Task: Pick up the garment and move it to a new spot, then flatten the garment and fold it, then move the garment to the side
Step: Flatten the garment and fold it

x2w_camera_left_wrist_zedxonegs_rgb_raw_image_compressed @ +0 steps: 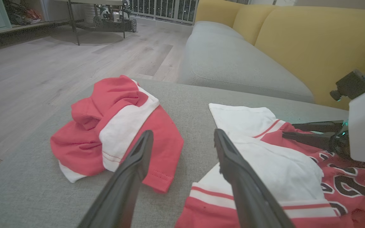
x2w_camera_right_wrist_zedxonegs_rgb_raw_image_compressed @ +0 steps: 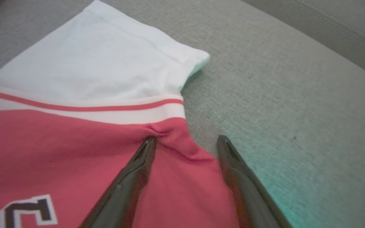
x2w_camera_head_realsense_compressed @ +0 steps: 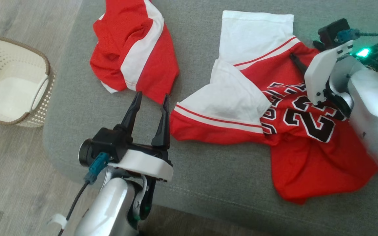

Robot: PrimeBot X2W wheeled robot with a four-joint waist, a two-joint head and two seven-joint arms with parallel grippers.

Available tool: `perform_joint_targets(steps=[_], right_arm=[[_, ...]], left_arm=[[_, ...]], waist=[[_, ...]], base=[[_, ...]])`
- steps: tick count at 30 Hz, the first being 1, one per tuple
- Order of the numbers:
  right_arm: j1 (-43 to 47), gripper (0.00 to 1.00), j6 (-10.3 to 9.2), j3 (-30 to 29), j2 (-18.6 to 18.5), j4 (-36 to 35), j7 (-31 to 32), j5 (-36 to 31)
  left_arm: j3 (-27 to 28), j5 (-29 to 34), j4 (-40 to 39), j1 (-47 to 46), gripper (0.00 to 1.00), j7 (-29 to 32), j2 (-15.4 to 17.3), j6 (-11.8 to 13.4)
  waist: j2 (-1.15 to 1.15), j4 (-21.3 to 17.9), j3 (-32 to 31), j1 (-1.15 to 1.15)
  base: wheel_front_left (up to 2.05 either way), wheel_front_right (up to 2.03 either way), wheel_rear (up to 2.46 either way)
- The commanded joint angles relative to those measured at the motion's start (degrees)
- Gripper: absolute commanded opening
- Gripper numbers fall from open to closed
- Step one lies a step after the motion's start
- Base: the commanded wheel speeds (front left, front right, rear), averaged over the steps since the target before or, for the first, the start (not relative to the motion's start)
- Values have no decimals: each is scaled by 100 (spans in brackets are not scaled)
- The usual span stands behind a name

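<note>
While the jersey [x2w_camera_head_realsense_compressed: 307, 164] [x2w_camera_left_wrist_zedxonegs_rgb_raw_image_compressed: 265, 171] [x2w_camera_right_wrist_zedxonegs_rgb_raw_image_compressed: 74, 142] lies spread but rumpled on the right half of the grey cushion [x2w_camera_head_realsense_compressed: 208, 170] [x2w_camera_left_wrist_zedxonegs_rgb_raw_image_compressed: 185, 95] [x2w_camera_right_wrist_zedxonegs_rgb_raw_image_compressed: 280, 95], number side up, we note both white sleeves pointing away from the robot, the nearer one folded over the chest.

Right gripper [x2w_camera_head_realsense_compressed: 295, 59] [x2w_camera_left_wrist_zedxonegs_rgb_raw_image_compressed: 288, 130] [x2w_camera_right_wrist_zedxonegs_rgb_raw_image_compressed: 186, 139]: jaws wide, nothing held. It straddles the jersey's edge just below the far sleeve seam; one fingertip presses a small pucker into the red cloth, the other sits past the hem over bare cushion.

Left gripper [x2w_camera_head_realsense_compressed: 153, 95] [x2w_camera_left_wrist_zedxonegs_rgb_raw_image_compressed: 183, 133]: jaws wide, empty, between the jersey and a second red-and-white garment [x2w_camera_head_realsense_compressed: 133, 49] [x2w_camera_left_wrist_zedxonegs_rgb_raw_image_compressed: 112, 133] crumpled to the left. We cannot tell whether its tips touch that garment's hem.

A pale basket [x2w_camera_head_realsense_compressed: 38, 118] stands on the floor left of the cushion.
</note>
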Motion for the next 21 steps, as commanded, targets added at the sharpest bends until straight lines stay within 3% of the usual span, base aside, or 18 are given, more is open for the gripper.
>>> perform_joint_targets(steps=[1,4,8,14,21], right_arm=[[19,0,-1,179,-2,-125,112,117],[-84,0,-1,525,-265,-234,213,470],[-438,0,-1,809,-593,-121,-169,369],[-1380,0,-1,999,-882,375,-951,-389],[-2320,0,-1,1061,-874,1031,-1619,-1315]], left_arm=[[172,-27,-200,-171,100,-70,31,46],[180,-46,-204,-196,100,-70,31,91],[176,-61,-198,-214,100,-70,30,123],[87,-103,-186,-229,100,-70,30,130],[-31,-176,-217,-244,100,-70,30,128]], waist=[[0,24,23,0],[0,42,51,0],[0,53,26,0],[0,122,-35,0],[0,290,58,0]], base=[[0,0,0],[0,0,0],[0,0,0],[0,0,0],[0,0,0]])
